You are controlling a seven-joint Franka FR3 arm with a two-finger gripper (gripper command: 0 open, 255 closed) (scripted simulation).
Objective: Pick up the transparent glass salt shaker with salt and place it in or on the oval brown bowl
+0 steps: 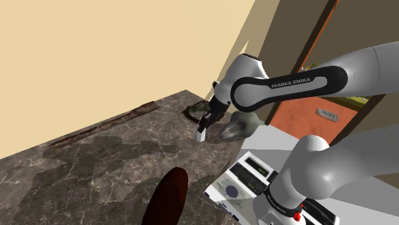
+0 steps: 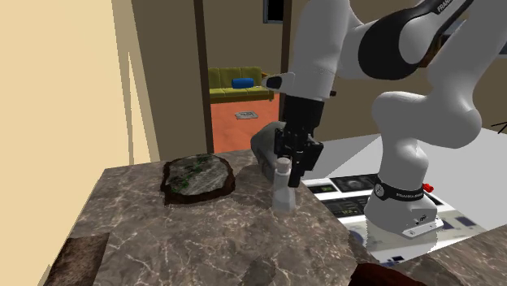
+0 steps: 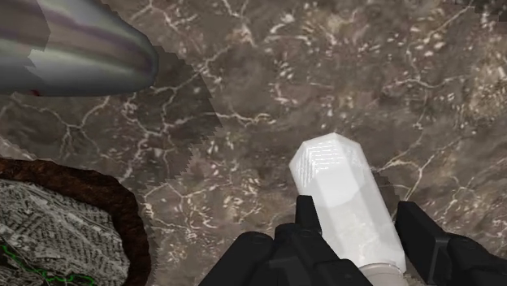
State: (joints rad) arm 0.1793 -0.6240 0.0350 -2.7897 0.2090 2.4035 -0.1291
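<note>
The salt shaker (image 2: 283,188) is a pale, translucent faceted bottle, standing nearly upright with its base at or just above the dark marble counter (image 2: 203,236). My black gripper (image 2: 294,161) comes down on its upper part and is shut on it. In the wrist view the shaker (image 3: 345,199) sits clasped between the two fingers (image 3: 307,221). In the shoulder view the shaker (image 1: 201,133) hangs white under the gripper (image 1: 206,123). The oval bowl (image 2: 197,179), dark brown at the rim and grey-green inside, lies on the counter beside the shaker (image 1: 197,111) (image 3: 73,236).
A grey rounded object (image 2: 265,146) (image 1: 238,128) (image 3: 77,49) lies on the counter close behind the gripper. A dark reddish-brown object (image 1: 169,198) stands near the counter's front edge. The beige wall (image 1: 96,57) borders the counter's far side. The stand (image 1: 249,179) is beside the counter.
</note>
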